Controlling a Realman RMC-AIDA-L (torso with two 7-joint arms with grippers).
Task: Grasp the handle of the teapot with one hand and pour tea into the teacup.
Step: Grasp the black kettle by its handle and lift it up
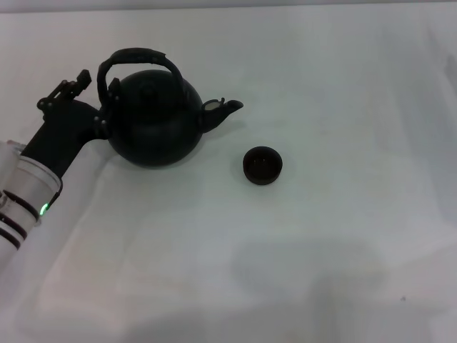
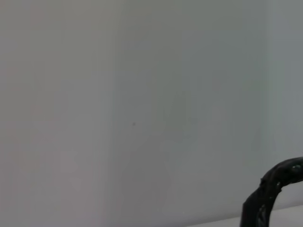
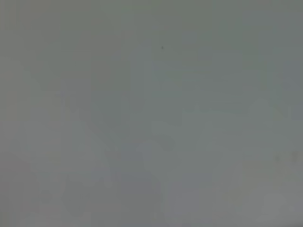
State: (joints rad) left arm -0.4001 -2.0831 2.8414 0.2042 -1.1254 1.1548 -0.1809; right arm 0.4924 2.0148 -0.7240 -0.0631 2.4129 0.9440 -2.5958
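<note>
Black left gripper [image 1: 100, 96] sits against the teapot's [image 1: 153, 118] left side at the handle [image 1: 136, 58] base; its fingers are spread, not pinching. Spout points away from the gripper toward the teacup [image 1: 262, 165], just beyond it on the white table [image 1: 321, 250]. Right gripper isn't visible.

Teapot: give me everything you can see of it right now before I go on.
The teapot is a round, matte black pot, sitting upright on the white table. Its arched handle loops over the small lid; the short spout points toward the teacup, which stands apart from it. The left end effector is at the pot's side near the handle's base; its fingers are spread, not gripping. The left wrist view shows only a bit of handle.
</note>
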